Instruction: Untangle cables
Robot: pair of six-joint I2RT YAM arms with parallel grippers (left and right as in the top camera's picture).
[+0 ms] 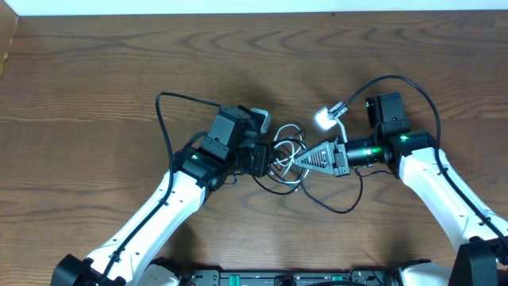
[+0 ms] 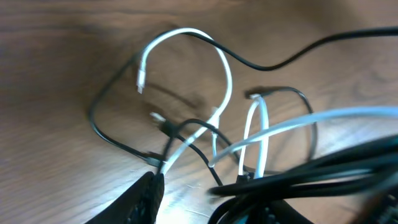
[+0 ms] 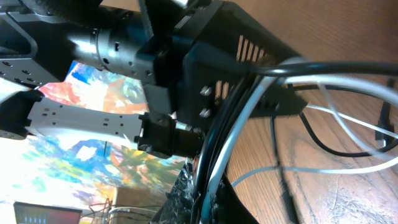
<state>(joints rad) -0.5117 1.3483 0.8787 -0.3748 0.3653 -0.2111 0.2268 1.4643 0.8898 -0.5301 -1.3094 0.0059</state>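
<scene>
Cables (image 1: 290, 153) lie tangled on the bench (image 1: 119, 63) between the two arms. Overhead the knot is half hidden. The left wrist view separates the white cable (image 2: 227, 68), looping over the black cable (image 2: 99, 124). The left gripper (image 1: 271, 162) stands part-open at the tangle. The right gripper (image 1: 300, 161) is clamped on both, which only its own wrist view shows.

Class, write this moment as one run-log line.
cables: tangled | right hand: shut on cables | left hand: at tangle, grip unclear

Overhead: high, straight down, whole table (image 1: 95, 79). Wrist views: close, low; all share tangled cables (image 1: 290, 155).
</scene>
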